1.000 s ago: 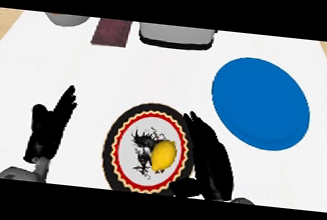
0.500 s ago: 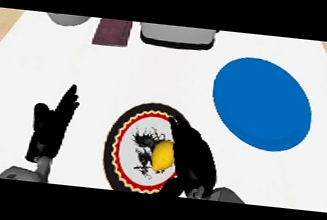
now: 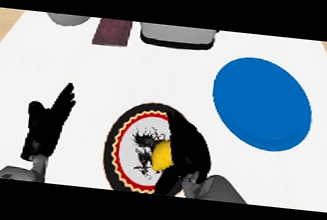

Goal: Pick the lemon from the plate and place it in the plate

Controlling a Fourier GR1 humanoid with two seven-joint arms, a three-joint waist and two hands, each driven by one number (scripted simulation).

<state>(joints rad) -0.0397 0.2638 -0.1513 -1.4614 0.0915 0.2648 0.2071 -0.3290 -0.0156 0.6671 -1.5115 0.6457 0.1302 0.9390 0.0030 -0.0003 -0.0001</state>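
Plates: two. One patterned plate (image 3: 122,143) at 6 o'clock, one blue plate (image 3: 262,103) at 2 o'clock.
Lemon (image 3: 162,154): one.
Hands: two. Left hand (image 3: 46,125) at 8 o'clock, right hand (image 3: 188,147) at 6 o'clock.
From 10 to 12 o'clock: one grey round object (image 3: 67,19), one dark red slab (image 3: 113,32), one grey box (image 3: 178,35).
Tabletop (image 3: 162,76): one.

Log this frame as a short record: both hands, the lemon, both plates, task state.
left hand: open, fingers up, at the view's left, beside the patterned plate, holding nothing
right hand: over the patterned plate, covering the lemon's right side
lemon: yellow, on the patterned plate, partly hidden
patterned plate: red-and-black rim, near the counter's front edge
blue plate: right of and beyond the patterned plate, apart from it
task state: lemon not yet lifted
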